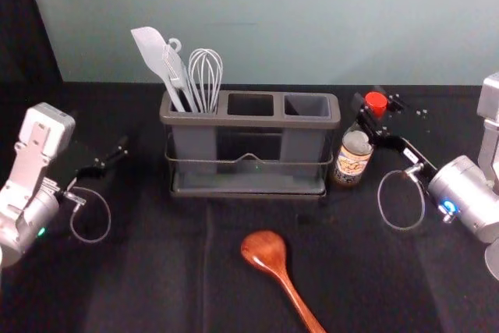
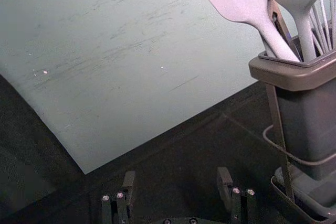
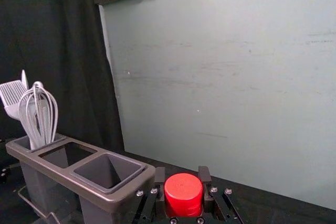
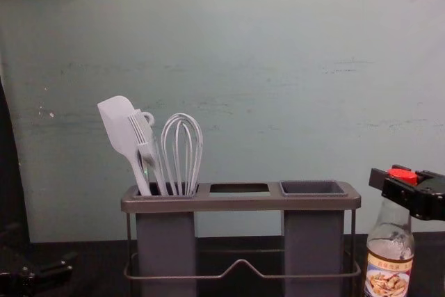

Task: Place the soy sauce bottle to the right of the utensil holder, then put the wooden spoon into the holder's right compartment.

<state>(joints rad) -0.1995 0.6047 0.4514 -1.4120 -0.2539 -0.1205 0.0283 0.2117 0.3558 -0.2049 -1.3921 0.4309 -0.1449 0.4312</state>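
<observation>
The soy sauce bottle stands just right of the utensil holder, its red cap between the fingers of my right gripper. In the right wrist view my right gripper is shut on the bottle's red cap; the chest view shows the bottle upright beside the holder. The wooden spoon lies in front of the holder, handle toward the front edge. My left gripper is left of the holder, and in its wrist view the left gripper is open, holding nothing.
A white spatula, a brush and a whisk stand in the holder's left compartment. The middle and right compartments hold nothing visible. A pale wall rises behind the black-covered table.
</observation>
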